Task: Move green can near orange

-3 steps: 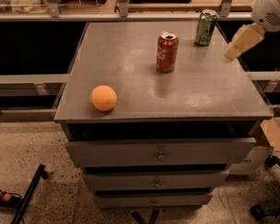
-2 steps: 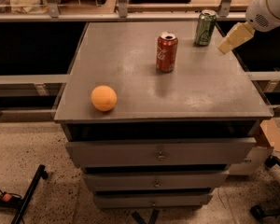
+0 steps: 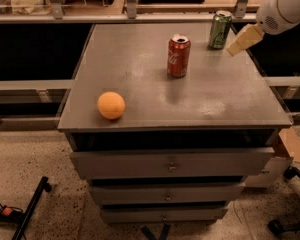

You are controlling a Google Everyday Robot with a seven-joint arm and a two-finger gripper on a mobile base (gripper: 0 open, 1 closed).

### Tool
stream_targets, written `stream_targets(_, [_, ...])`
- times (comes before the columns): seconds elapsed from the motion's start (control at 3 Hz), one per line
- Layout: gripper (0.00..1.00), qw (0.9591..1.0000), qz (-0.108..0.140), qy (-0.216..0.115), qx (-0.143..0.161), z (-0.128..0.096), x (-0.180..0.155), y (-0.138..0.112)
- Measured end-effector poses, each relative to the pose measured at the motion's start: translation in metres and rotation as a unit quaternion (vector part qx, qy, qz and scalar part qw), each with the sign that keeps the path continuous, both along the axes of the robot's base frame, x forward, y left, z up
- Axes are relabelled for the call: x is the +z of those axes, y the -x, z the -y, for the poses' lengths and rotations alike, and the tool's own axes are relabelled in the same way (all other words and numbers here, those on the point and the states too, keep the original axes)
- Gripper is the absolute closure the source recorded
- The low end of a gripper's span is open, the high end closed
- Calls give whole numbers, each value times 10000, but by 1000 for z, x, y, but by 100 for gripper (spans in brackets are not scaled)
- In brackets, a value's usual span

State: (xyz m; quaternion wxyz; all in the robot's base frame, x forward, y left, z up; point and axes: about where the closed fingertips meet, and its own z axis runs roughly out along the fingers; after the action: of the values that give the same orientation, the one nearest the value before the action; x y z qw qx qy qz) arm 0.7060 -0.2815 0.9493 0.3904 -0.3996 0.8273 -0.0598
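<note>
Three things on the grey cabinet top (image 3: 215, 99), and the gripper (image 3: 244, 39) hangs at the upper right of the frame.
Green can (image 3: 220, 30) stands upright at upper right, just left of the gripper; whether the gripper is spread or closed, I cannot tell. Red can (image 3: 179, 55) stands upright at upper centre, and the orange (image 3: 111, 105) sits well apart, left of centre.

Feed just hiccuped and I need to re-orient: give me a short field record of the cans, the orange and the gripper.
green can: upright, far right corner of cabinet top
red can: upright, left of and nearer than green can
orange: front left, near the edge
gripper: close beside green can on its right, contact unclear
status: green can far from orange
</note>
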Motion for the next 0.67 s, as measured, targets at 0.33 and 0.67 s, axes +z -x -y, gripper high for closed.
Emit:
stream_targets(0.33, [0,9985,153,-451,-251,5,-12,-38])
stream_targets(0.67, [0,9946,370,-837,-487,10,-24,-77])
